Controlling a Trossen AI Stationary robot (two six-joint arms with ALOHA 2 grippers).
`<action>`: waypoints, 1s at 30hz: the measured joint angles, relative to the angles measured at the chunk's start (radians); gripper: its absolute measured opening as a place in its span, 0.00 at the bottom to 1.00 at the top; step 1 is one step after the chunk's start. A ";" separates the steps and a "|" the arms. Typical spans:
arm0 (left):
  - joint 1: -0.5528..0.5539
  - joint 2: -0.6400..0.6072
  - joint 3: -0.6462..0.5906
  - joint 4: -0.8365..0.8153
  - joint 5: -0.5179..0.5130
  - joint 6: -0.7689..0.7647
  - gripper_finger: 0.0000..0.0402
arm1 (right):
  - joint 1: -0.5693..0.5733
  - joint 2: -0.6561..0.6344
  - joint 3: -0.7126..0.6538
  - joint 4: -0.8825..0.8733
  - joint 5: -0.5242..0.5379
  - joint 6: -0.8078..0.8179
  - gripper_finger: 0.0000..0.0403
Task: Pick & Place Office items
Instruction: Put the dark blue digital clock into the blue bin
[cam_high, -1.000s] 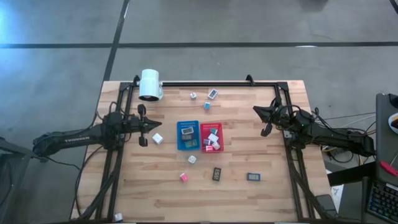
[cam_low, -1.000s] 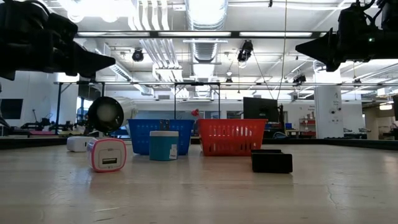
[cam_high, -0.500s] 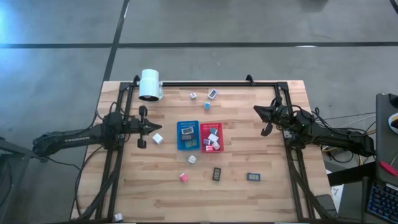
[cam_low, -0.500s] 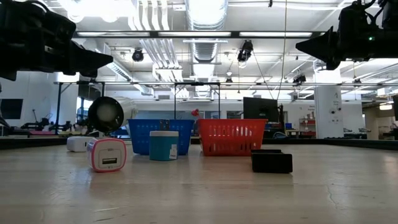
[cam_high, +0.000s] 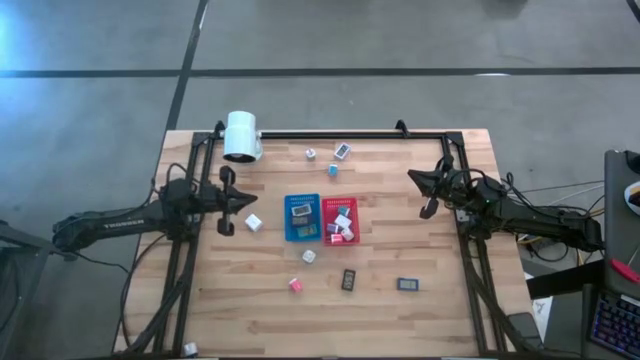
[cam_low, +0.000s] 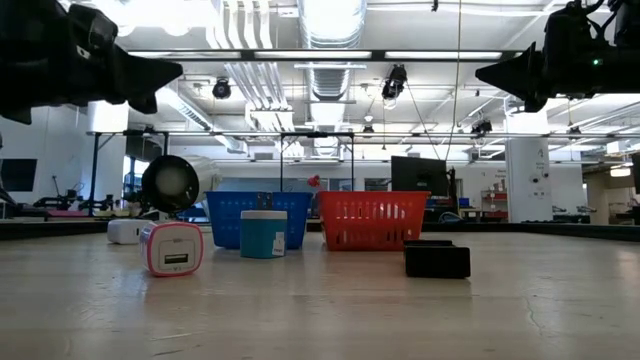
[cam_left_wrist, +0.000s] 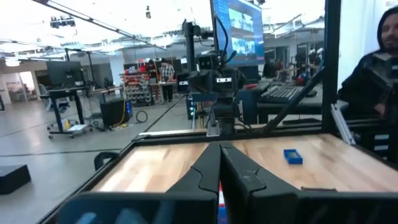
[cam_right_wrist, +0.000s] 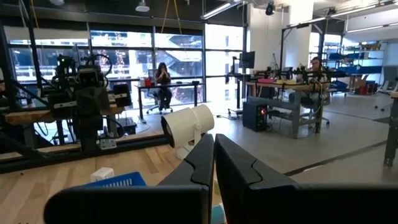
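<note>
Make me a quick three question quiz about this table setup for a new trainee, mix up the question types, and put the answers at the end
1. True or false: the left gripper is holding a white cube.
2. Which tray sits nearer the left arm?
A. the blue tray
B. the red tray
C. neither, they are stacked
3. Fill in: the white cylinder lies at the table's far edge, on the ___ arm's side.

Key
1. False. Its fingers are shut with nothing between them, and the white cube rests on the table beside it.
2. A. The two trays stand side by side.
3. Left. The right gripper, also shut and empty, waits at the opposite side.
</note>
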 joint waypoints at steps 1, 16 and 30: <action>0.000 0.001 0.000 -0.002 0.000 0.003 0.03 | 0.000 0.000 0.000 0.000 0.000 0.000 0.03; 0.001 0.004 0.000 -0.005 -0.046 -0.028 0.02 | 0.000 0.037 -0.025 0.042 0.025 0.027 0.03; 0.001 0.004 0.000 -0.007 -0.206 -0.047 0.03 | 0.002 0.138 -0.025 0.181 -0.077 -0.023 0.03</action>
